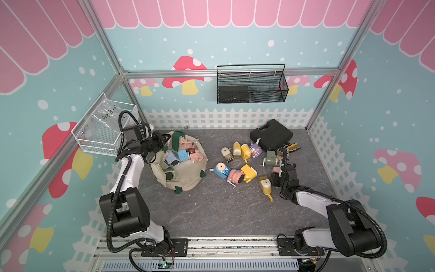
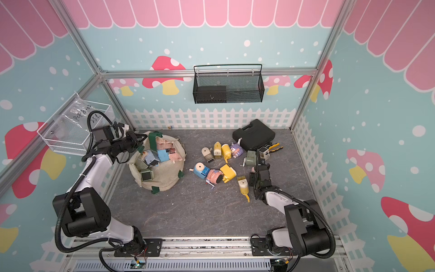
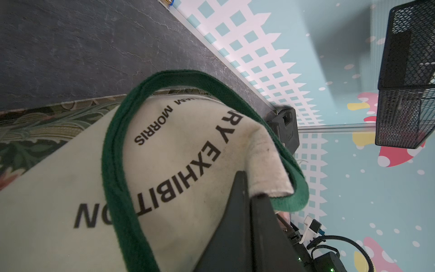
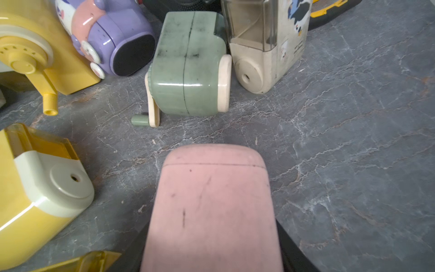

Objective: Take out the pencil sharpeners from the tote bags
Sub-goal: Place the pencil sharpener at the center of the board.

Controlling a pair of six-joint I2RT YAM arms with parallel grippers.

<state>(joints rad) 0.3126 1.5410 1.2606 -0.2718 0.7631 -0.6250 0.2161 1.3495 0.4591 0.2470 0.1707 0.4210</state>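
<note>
The left hand (image 1: 162, 141) is clenched on the rim of the cream canvas tote bag with dark green straps (image 1: 188, 175), in which pastel plastic pencil sharpeners (image 1: 182, 154) are piled (more are scattered on the grey tabletop (image 1: 211, 207)). Near a sage green sharpener (image 4: 188, 70), a pink boxy sharpener (image 4: 211, 200) is grasped by the right hand (image 1: 279, 173).

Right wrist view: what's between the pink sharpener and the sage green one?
Just bare gray tabletop between the pink sharpener and the sage green sharpener, seen in the right wrist view.
</note>
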